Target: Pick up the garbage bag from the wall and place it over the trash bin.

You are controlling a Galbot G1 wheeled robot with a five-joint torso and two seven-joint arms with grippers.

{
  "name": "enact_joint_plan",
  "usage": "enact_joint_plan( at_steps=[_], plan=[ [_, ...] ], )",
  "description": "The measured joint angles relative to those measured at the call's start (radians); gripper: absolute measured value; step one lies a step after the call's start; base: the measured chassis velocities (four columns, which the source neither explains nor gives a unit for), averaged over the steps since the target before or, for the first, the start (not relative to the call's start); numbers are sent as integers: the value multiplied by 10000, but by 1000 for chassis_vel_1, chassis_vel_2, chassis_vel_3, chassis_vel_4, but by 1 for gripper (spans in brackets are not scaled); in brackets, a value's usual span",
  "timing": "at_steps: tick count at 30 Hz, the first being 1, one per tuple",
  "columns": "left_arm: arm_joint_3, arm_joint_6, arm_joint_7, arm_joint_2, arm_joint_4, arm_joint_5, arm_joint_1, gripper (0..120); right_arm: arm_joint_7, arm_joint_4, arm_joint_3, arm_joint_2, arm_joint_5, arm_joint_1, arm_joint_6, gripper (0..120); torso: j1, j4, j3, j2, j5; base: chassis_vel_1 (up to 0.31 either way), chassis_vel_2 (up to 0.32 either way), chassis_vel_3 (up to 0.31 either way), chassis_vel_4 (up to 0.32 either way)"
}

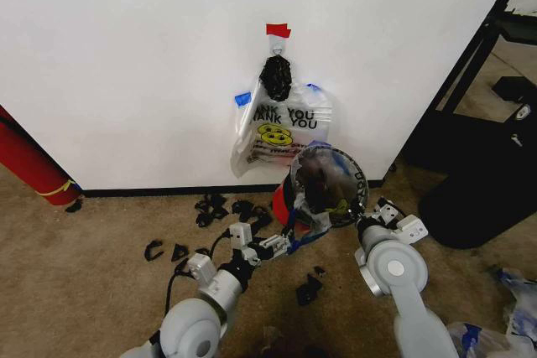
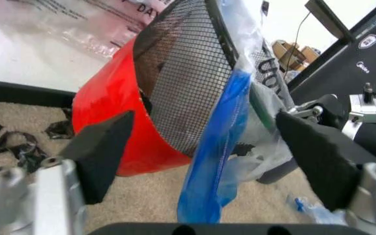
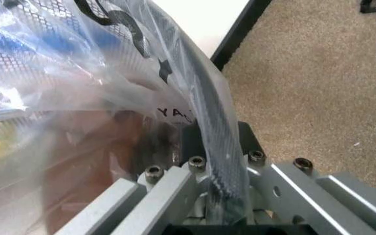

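Garbage bag (image 1: 336,175) is draping over the tilted trash bin (image 1: 323,186) below the wall (image 1: 126,56); your right gripper (image 3: 207,161) is pinching bag and rim together, while your left gripper (image 2: 204,147) is spreading wide just beside its blue handle (image 2: 217,152).

The trash bin (image 2: 181,83) is matt black wire mesh, with a smooth, glossy red band at its base. The garbage bag (image 3: 77,98) draped over it is thin clear plastic film, shiny and wrinkled, with a blue plastic handle loop (image 2: 214,147). The wall (image 1: 126,56) looks smooth, matt white. The floor is rough beige carpet (image 3: 318,73). The left gripper (image 2: 201,147) has matt black pads on brushed silver metal; the right gripper (image 3: 217,147) is the same bare metal with bolts
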Motion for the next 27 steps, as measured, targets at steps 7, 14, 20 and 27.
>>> enact_joint_plan(
  at_steps=[7,14,20,27],
  plan=[
    [119,-8,39,-1,-1,-113,-168,56,-26,12,-62,89,-53,-93,-19,0,0,1,0,0,0,0,0,0,0],
    [259,15,-18,-53,87,-148,-240,31,-62,32,-106,154,-136,-124,-16,0,0,1,0,0,0,0,0,0,0],
    [252,-1,-175,-111,154,-199,-261,10,-190,44,-81,157,-227,-186,102,0,0,1,0,0,1,0,0,0,0],
    [235,-28,-401,-205,292,-189,-195,0,-231,128,-87,218,-227,-254,135,0,0,2,0,0,1,0,0,0,0]
  ],
)
